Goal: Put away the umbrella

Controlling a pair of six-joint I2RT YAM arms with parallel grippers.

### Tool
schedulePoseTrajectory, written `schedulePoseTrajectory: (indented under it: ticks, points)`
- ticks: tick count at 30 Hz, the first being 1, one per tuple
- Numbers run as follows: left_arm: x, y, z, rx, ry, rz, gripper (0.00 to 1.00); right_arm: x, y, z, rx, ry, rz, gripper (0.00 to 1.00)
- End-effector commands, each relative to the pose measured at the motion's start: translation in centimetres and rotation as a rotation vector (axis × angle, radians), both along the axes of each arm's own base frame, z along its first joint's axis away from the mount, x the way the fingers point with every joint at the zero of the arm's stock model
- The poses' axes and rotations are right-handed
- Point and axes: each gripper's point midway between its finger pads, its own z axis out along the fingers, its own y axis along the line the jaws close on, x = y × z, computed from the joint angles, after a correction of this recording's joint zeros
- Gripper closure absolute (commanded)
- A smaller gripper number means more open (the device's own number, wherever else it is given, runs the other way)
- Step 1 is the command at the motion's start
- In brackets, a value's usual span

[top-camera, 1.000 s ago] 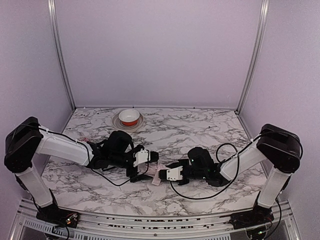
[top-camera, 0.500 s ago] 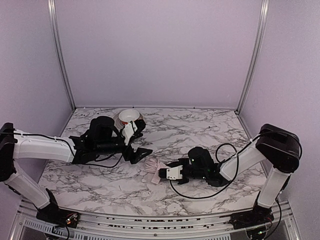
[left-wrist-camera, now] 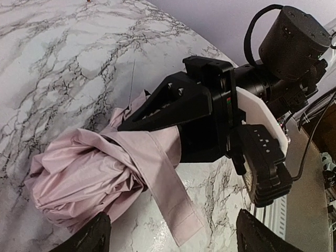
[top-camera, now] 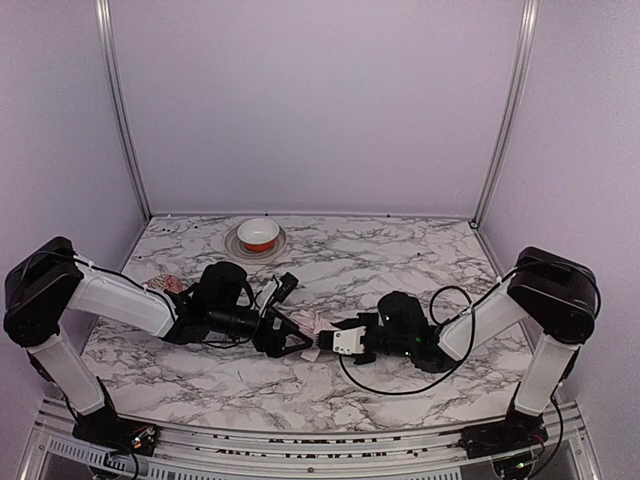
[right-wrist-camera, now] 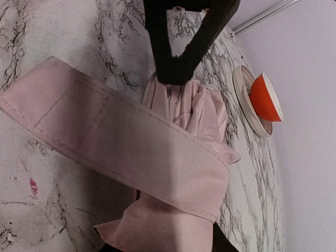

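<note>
Top view, 12 o'clock pointing away from the arm bases. Near the centre of the table (top-camera: pixel 400 262), a little toward 6, lies the umbrella (left-wrist-camera: pixel 89 168), collapsed into a loose pink bundle. I have the right claw (top-camera: pixel 322 340) partly closed and clamped on the bundle's 3 o'clock end. Half a second ago my left arm was swung off toward 11, beside the bowl. Now the left claw (top-camera: pixel 292 318) is back at the 9 o'clock end. Its jaws stand wide on either side of the fabric, narrower than a second ago, and I cannot see them pressing yet. I read this as the second grip being retaken, so the bundle can be squeezed and its strap (left-wrist-camera: pixel 168 189) wound round. The strap sticks out loose above the marble, so the umbrella is not yet secured. Long axis: roughly 9 to 3, flat on the table, bunched canopy toward 9. Handle and shaft are hidden, so I cannot tell which end carries the knob. Farther off are a ball (top-camera: pixel 164 285) at 10 and the bowl (top-camera: pixel 259 234) on its plate (top-camera: pixel 233 244) at 11.
</note>
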Motion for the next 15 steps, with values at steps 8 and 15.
schedulePoseTrajectory:
  ticks: [8,15]
  points:
    - [0.6,-2.6,-3.1,-0.051,0.257,-0.080,0.32,1.8,1.6,3.2,0.113,-0.062,-0.023,1.00]
    - [-1.3,-3.0,-3.7,-0.060,0.306,-0.156,0.64,2.2,1.8,3.1,0.122,-0.050,-0.032,1.00]
